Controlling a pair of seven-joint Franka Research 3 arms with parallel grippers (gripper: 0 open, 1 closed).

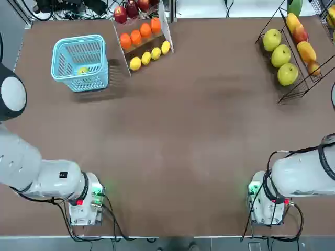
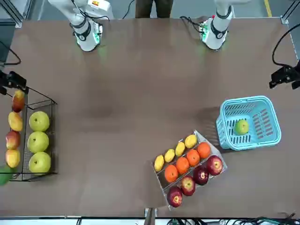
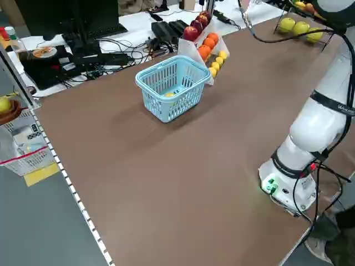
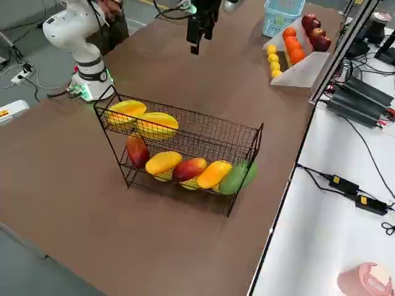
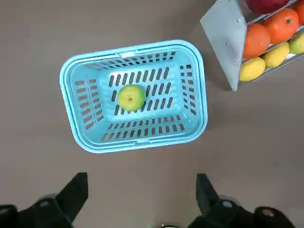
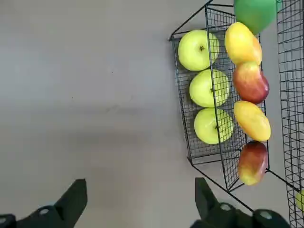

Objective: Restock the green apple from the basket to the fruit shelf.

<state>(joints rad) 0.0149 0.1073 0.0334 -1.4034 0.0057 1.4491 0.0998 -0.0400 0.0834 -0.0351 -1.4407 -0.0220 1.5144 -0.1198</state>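
The apple is sitting stem-up in the basket; the left end effector and right end effector are hovering, fingers spread.

Both arms hang raised over the table, left gripper and right gripper spread wide, empty.

Robotics lab: two arm bases bolted to brown tabletop, cable clutter and power strips on side bench, mock fruit displays.
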